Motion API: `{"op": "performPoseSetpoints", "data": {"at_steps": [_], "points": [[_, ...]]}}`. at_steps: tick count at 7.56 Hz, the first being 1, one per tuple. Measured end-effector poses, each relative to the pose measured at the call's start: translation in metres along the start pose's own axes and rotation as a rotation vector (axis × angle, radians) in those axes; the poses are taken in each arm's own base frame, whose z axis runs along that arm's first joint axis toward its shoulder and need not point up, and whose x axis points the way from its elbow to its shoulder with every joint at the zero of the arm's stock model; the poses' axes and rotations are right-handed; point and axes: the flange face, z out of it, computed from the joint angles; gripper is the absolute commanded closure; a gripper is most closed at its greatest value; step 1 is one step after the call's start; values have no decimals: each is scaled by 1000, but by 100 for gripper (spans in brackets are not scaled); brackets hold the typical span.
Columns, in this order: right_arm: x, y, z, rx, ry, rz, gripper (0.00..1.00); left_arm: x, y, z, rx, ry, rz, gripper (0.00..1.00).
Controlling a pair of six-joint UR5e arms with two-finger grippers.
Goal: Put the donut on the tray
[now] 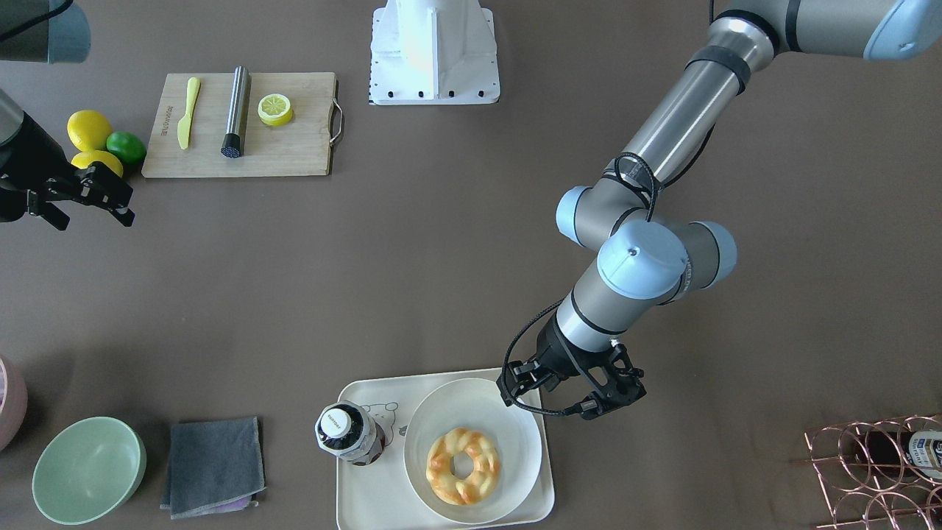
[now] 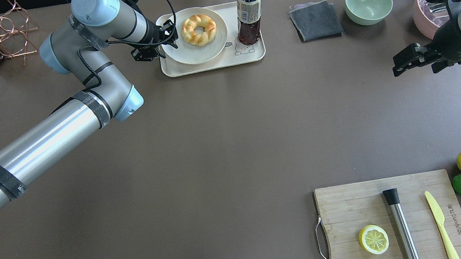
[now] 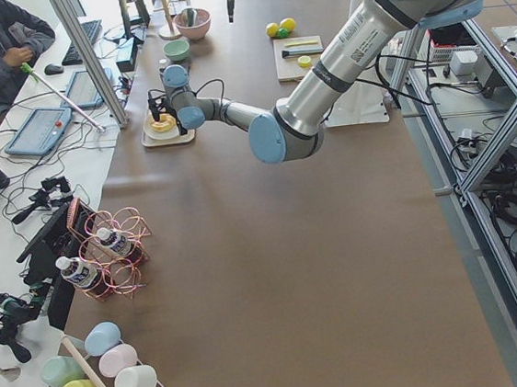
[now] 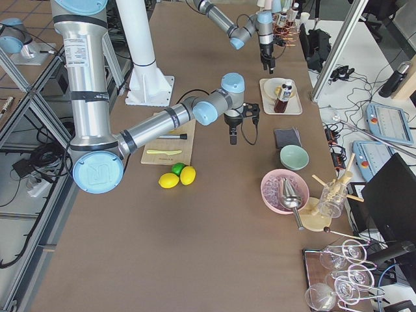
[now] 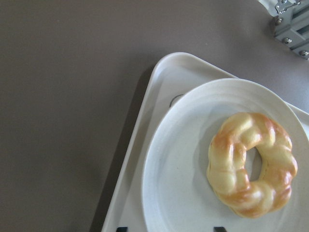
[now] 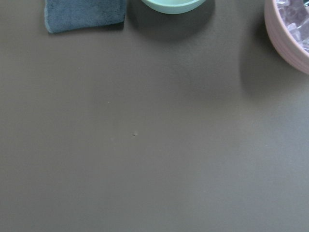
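Tray [image 2: 220, 61] at the desk's edge opposite the robot carries a round white plate [image 2: 182, 50], and the braided donut [image 2: 198, 29] lies on that plate. Left gripper [image 2: 155, 44], jaws wide and empty, hangs beside the plate's rim. Probably withdrawing.

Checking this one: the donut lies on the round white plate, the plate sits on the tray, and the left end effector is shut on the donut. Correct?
Not quite. The left end effector is open and empty, beside the plate, not on the donut; the overhead exterior view shows this. The rest holds: donut on plate, plate on tray.
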Motion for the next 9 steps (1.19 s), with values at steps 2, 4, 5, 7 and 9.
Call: {"op": "performPoseSetpoints", "data": {"at_steps": [2, 4, 5, 7, 9], "points": [[54, -18, -1, -16, 14, -40, 0, -56, 12, -69, -77, -17, 85, 3], [121, -42, -3, -24, 33, -90, 0, -129, 26, -134, -94, -52, 245, 3], [159, -52, -8, -27, 34, -116, 0, -164, 32, -170, -100, -100, 342, 3], [235, -61, -13, -32, 49, -168, 0, -249, 27, -251, -106, -218, 537, 3], [294, -60, -21, -33, 62, -202, 0, -333, 16, -301, -111, -294, 638, 3]]}}
